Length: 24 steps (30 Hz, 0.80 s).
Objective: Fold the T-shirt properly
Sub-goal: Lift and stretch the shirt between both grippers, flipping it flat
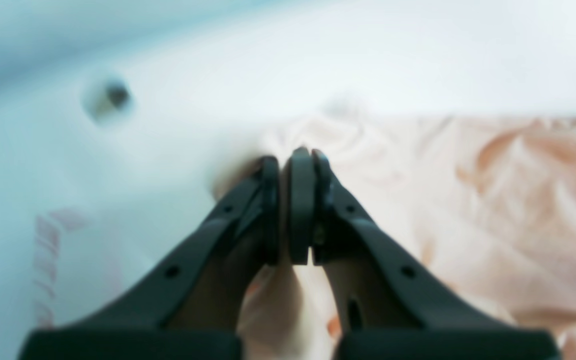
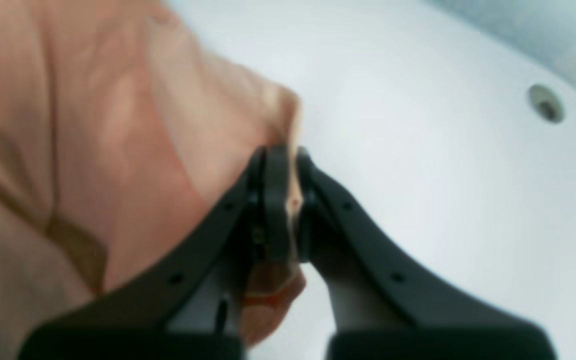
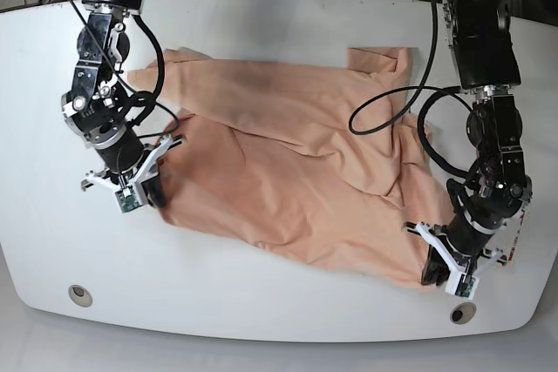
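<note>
So in our left wrist view we had the left gripper (image 1: pixel 293 210) clamped tight, jaws basically together with a thin pinch of the T-shirt (image 1: pixel 493 210) between the pads. The peach fabric bunched up right at the tips and spread off to one side over the white table (image 1: pixel 318 60). There was a small round hole (image 1: pixel 113 97) in the tabletop further off. Everything was pretty blurry there.

In the right wrist view, same story: our right gripper (image 2: pixel 283 200) was closed on a fold of the shirt's edge, with a bit of cloth poking out below the pads. The rest of the shirt draped away on one side, bare table on the other.

From the base view, the T-shirt lay spread and wrinkly across the middle of the table, and we had each gripper at one near corner of it, well apart. Our guess is we grabbed both corners of that edge so we could lift and carry it over toward the far side for the first fold.
</note>
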Each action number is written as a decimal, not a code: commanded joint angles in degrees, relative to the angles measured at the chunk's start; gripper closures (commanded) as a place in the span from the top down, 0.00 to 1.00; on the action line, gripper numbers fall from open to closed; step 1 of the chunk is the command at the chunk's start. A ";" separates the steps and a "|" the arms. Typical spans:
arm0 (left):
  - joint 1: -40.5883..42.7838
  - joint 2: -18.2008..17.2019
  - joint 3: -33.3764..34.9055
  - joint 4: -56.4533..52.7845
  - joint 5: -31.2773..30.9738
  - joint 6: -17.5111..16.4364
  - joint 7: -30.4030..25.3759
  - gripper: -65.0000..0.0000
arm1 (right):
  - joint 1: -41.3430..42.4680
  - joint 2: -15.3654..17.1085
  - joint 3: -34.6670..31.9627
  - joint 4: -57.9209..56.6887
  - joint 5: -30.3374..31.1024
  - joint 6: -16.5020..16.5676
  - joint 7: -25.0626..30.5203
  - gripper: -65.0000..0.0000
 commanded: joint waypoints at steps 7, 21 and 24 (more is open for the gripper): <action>-8.71 -0.44 -0.67 8.52 -0.61 0.19 3.20 0.00 | 10.27 2.17 1.05 0.95 0.70 0.25 1.35 0.00; -21.02 -0.44 -5.86 15.03 -0.53 0.19 9.17 0.00 | 28.02 8.68 -1.50 -4.15 1.32 0.69 -2.60 0.00; -25.77 -0.44 -7.35 15.20 -0.53 0.19 11.46 0.00 | 31.63 11.14 -3.17 -5.38 1.32 0.69 -2.60 0.00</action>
